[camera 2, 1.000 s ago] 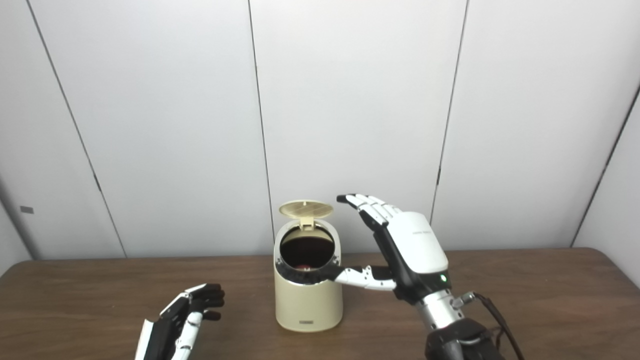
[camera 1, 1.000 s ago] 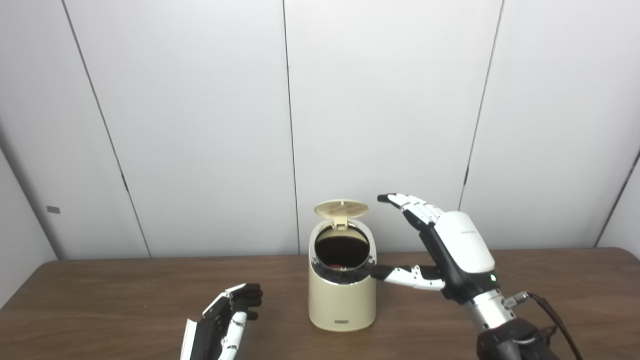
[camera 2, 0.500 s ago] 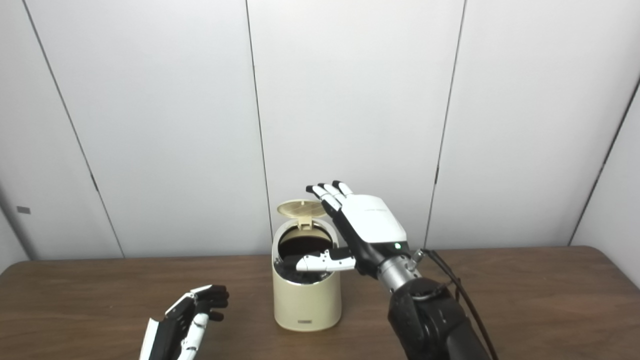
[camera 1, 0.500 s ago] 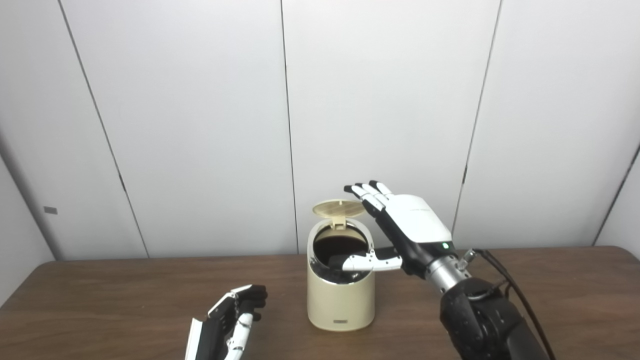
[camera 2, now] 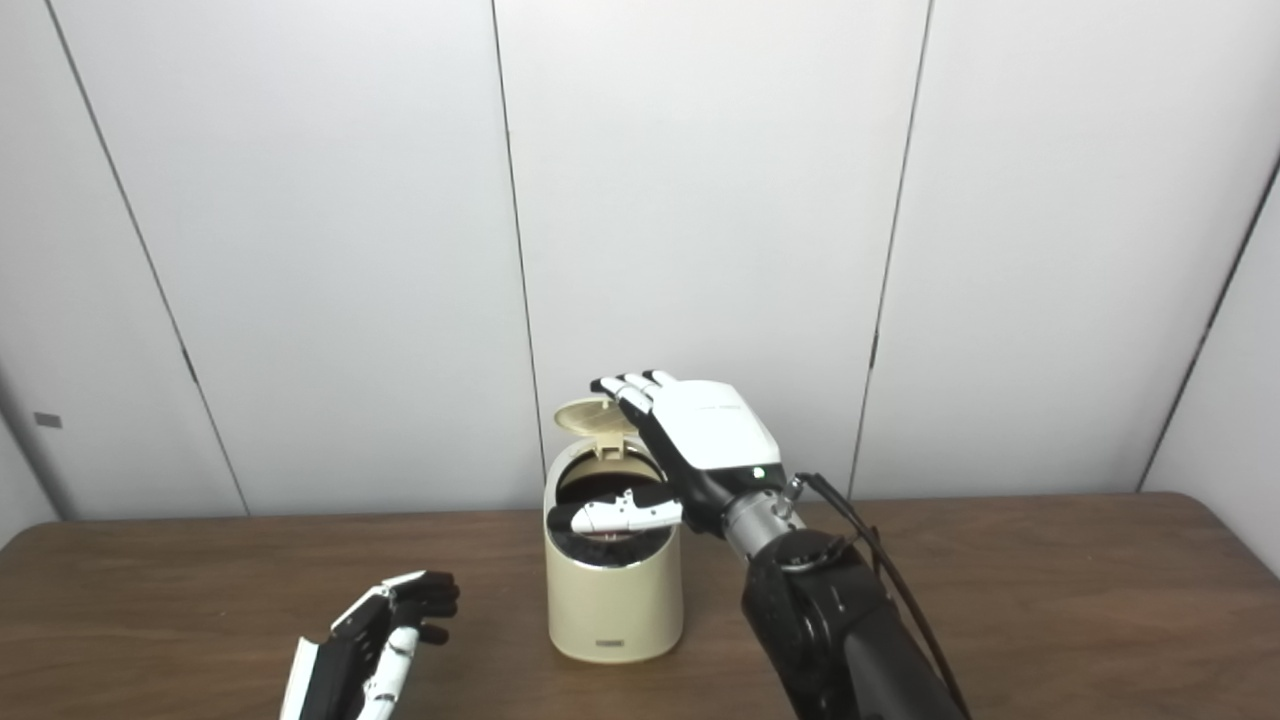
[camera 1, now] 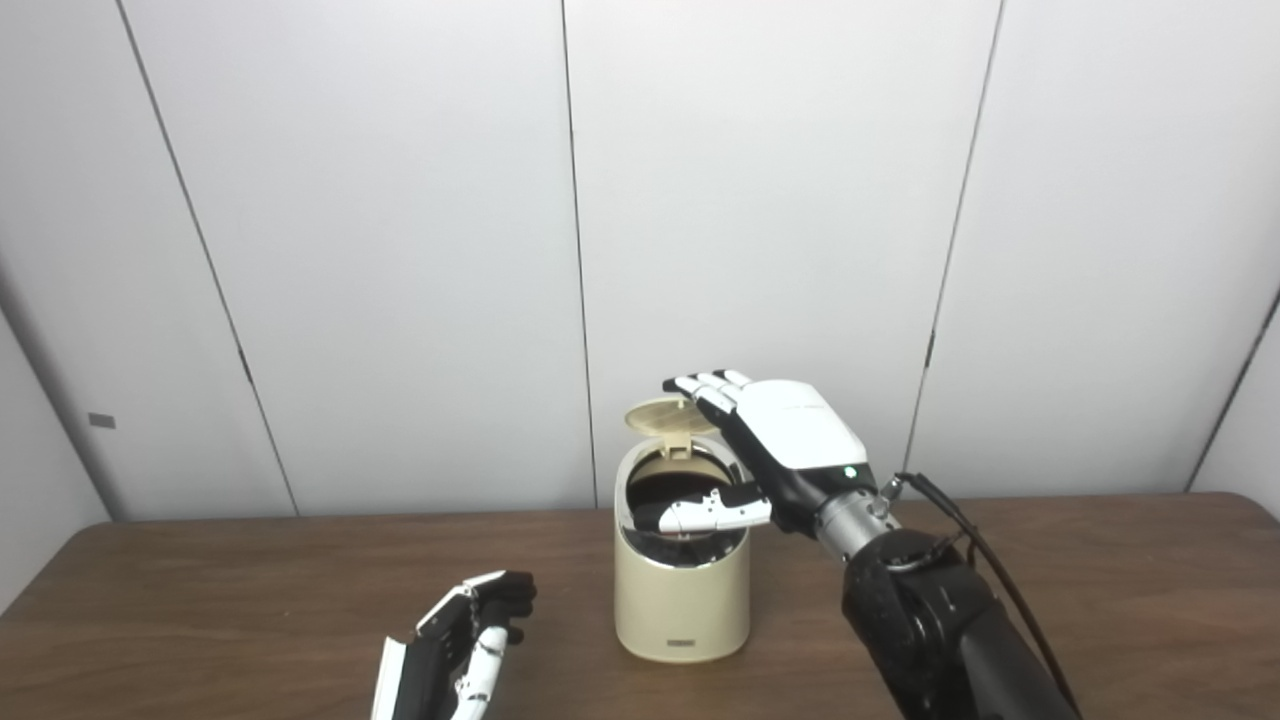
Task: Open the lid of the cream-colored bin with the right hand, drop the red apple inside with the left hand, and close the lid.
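Where the wooden table [camera 1: 200, 600] meets the bottom edge at about 7 o'clock, the left hand [camera 1: 460, 640] rests low, fingers loosely curled and apart, holding nothing. Item: cream-colored bin [camera 1: 682, 600], upright near the table's centre, well apart from the left hand, at its 2 o'clock. Item: lid [camera 1: 662, 416], raised on its rear hinge, tilted back at the bin's 12 o'clock. Item: red apple [camera 2: 607, 533], only a small red patch visible inside the dark mouth of the bin. Item: right hand [camera 1: 775, 445], spread flat and empty, palm down; thumb lies across the bin's opening, fingertips [camera 1: 690, 384] just above the lid's right edge; contact cannot be told. Background: white wall panels [camera 1: 400, 250].
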You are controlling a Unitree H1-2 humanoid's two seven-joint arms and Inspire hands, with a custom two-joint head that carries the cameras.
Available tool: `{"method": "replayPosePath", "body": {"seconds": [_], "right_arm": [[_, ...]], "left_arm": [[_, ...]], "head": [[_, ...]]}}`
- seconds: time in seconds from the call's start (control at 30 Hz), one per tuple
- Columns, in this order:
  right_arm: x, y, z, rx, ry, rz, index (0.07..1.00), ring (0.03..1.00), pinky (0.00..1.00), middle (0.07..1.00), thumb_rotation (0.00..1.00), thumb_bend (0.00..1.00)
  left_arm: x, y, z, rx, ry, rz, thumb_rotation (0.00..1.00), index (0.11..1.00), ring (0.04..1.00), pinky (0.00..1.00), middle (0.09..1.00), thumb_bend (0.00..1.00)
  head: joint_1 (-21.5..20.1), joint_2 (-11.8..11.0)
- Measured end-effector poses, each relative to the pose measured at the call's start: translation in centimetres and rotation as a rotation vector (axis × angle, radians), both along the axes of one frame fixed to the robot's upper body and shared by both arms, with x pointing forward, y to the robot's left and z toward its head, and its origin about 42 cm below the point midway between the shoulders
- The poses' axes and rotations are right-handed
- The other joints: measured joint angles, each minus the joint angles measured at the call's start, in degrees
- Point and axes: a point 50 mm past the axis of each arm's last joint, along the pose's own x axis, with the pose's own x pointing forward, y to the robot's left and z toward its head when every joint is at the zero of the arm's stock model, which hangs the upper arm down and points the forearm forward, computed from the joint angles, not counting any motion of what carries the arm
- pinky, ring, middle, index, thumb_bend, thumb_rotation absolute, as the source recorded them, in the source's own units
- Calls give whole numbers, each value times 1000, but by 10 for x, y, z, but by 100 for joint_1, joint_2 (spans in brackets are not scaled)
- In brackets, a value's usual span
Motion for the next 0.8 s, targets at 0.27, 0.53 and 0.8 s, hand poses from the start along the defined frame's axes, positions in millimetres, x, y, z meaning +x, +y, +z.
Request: {"method": "replayPosePath", "body": {"seconds": [0.27, 0.53, 0.8], "right_arm": [[-5, 0, -8, -4, -13, -12, 697, 783, 732, 712, 911, 829], [-13, 0, -13, 26, -51, -21, 597, 706, 697, 619, 962, 829], [-22, -2, -16, 38, -13, -20, 628, 728, 760, 636, 960, 811]], "left_arm": [[0, 0, 0, 5, -1, 1, 704, 679, 670, 586, 682, 284], [0, 1, 2, 16, -9, 0, 696, 681, 670, 593, 683, 292], [-2, 0, 8, 16, -27, -3, 673, 680, 667, 597, 681, 279]], "head": [[-17, 35], [-35, 79], [0, 149]]}}
